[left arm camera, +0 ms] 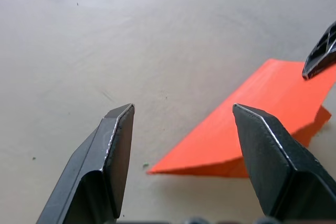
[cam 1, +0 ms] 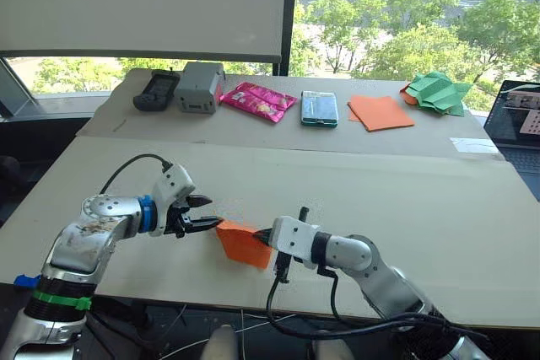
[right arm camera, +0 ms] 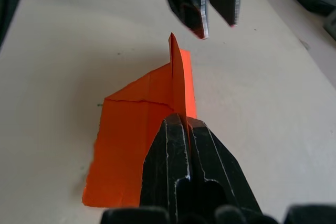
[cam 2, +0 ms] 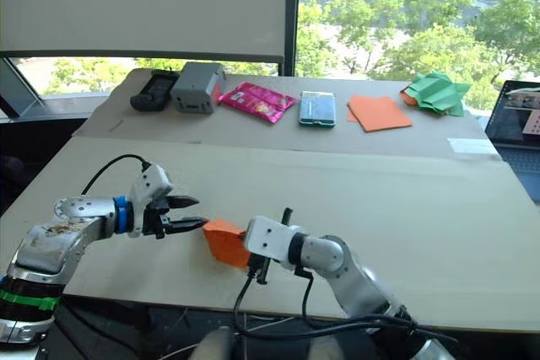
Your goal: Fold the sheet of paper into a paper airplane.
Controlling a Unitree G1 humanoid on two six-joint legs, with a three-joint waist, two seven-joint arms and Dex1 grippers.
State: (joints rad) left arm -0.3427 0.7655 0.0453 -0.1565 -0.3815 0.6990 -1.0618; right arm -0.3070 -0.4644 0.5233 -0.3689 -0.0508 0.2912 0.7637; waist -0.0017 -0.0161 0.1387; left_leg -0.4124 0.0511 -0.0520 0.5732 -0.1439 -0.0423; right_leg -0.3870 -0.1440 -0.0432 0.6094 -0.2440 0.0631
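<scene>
Two grippers meet near the desk's (cam 1: 439, 233) front edge: right gripper (right arm camera: 185, 124) pinched onto the folded orange paper airplane's (cam 1: 242, 243) raised fin, left gripper (cam 1: 205, 212) spread wide just beside it.

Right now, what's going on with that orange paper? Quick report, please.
Right pincer shut on the folded orange paper. Left pincer open, beside its edge. Table around it bare.

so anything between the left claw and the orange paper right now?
Nothing. In the left wrist view, the folded sheet of paper lies right beyond the open left claw. The right claw pinches the sheet's raised fold.
</scene>
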